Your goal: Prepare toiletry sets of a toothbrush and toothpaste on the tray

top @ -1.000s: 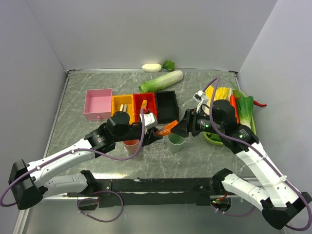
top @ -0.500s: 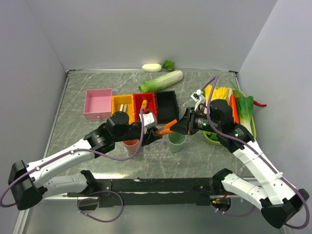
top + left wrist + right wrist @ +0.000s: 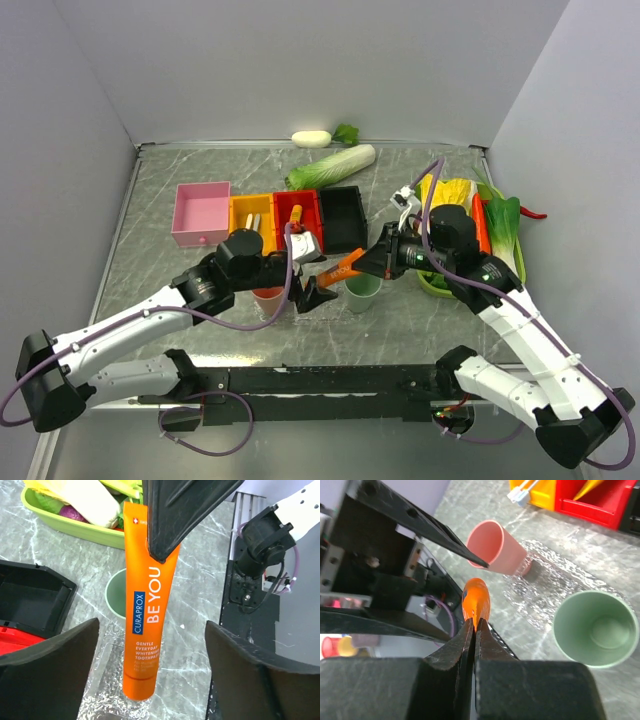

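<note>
An orange toothpaste tube hangs in the air over the clear tray, between a pink cup and a green cup. My right gripper is shut on the tube's flat crimped end. My left gripper is open, its fingers wide on either side of the tube and clear of it. Two white toothbrushes lie in the yellow bin. A second orange tube leans in the red bin.
A pink bin, the yellow, red and a black bin stand in a row behind the tray. The green vegetable tray is on the right. A cabbage and a white radish lie at the back.
My right gripper has shut on the tube's end. My left gripper, which held the tube, has opened and let it go.
</note>
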`<move>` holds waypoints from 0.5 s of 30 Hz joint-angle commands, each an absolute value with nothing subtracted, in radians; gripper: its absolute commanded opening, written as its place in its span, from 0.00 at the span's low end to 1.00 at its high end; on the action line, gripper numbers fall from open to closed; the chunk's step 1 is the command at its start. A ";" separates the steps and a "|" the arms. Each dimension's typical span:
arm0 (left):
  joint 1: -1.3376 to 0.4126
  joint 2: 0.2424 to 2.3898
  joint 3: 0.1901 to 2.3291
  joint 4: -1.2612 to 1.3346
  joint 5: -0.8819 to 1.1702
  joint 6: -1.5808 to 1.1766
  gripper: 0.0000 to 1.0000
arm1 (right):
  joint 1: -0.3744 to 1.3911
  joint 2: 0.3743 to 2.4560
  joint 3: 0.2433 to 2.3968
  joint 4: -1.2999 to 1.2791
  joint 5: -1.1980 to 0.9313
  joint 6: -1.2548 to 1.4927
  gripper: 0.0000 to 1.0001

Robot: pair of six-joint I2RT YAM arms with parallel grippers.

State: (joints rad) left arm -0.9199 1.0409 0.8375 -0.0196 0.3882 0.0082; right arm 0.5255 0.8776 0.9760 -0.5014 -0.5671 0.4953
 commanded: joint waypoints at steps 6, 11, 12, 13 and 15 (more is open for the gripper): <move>-0.807 0.970 0.836 0.084 0.554 -0.079 0.99 | 0.532 0.882 1.181 -0.672 -0.526 0.256 0.00; -0.692 0.930 0.813 0.144 0.565 -0.159 0.99 | 0.593 0.928 1.282 -0.804 -0.410 0.190 0.00; -0.651 0.924 0.810 0.153 0.554 -0.181 0.99 | 0.607 0.936 1.310 -0.822 -0.372 0.170 0.00; -0.632 0.916 0.804 0.158 0.543 -0.192 0.99 | 0.645 0.946 1.324 -0.833 -0.353 0.161 0.00; -0.576 0.893 0.798 0.173 0.512 -0.221 0.97 | 0.679 0.977 1.363 -0.865 -0.292 0.131 0.00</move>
State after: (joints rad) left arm -0.6594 0.9401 0.8124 0.0849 0.5259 -0.1326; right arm 0.6132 0.9333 1.2743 -0.7860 -0.4187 0.2211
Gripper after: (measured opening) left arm 0.994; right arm 0.023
